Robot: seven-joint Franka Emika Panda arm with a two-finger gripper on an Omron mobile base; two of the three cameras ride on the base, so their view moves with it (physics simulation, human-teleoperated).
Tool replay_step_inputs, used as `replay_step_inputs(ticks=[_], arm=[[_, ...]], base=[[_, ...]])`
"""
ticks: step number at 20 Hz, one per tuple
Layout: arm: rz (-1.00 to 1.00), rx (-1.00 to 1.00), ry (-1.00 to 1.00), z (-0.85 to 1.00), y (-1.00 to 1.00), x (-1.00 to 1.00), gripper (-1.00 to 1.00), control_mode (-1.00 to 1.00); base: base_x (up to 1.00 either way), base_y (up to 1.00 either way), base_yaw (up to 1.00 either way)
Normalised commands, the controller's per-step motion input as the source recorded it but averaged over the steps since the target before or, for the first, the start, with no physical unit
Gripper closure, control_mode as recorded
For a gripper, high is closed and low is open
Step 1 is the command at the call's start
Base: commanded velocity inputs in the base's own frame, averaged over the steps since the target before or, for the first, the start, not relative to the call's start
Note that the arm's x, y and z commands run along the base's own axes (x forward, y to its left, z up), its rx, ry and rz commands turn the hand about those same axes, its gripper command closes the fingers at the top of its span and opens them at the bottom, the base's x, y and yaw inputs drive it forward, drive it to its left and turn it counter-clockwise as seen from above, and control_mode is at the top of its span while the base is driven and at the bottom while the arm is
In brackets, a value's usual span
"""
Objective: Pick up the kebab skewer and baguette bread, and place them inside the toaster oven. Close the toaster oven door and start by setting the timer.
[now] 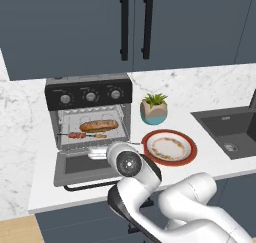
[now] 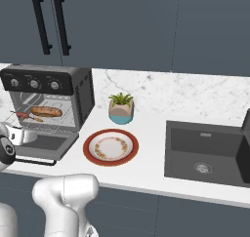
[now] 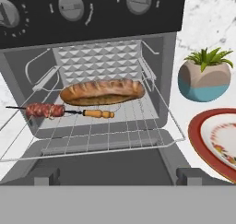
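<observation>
Robot arm [image 1: 150, 187] is reaching toward the toaster oven [image 1: 90, 122].
Left base view: toaster oven door [image 1: 82, 169] is hanging open; the claw's jaws are spreading wide, holding nothing. Right base view: baguette bread [image 2: 47, 111] is lying inside. Hand view: kebab skewer [image 3: 50, 110] is resting just before the bread.

Dark blue-grey cupboards [image 1: 150, 22] hang on the wall above, with two long black handles [image 1: 135, 26] standing upright side by side. Below them a white marble wall panel [image 2: 195, 92] meets a white table [image 2: 151, 148]. A dark square sink [image 2: 205, 153] is set into the table at the right. A strip of wooden floor [image 1: 17, 229] shows at the lower left corner.
</observation>
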Motion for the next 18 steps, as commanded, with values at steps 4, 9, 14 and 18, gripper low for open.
replay_step_inputs(ticks=[4, 9, 14, 18], arm=[[0.01, -0.07, 0.02, 0.0, 0.31, -0.01, -1.0, -1.0], [0.01, -0.01, 0.0, 0.0, 0.01, 0.01, -1.0, -1.0], [0.0, 0.0, 0.0, 0.0, -0.02, 0.04, -1.0, -1.0], [0.0, 0.0, 0.0, -0.04, -0.23, 0.04, -1.0, -1.0]], base=[[0.0, 0.0, 0.0], [0.0, 0.0, 0.0], [0.0, 0.0, 0.0], [0.0, 0.0, 0.0]])
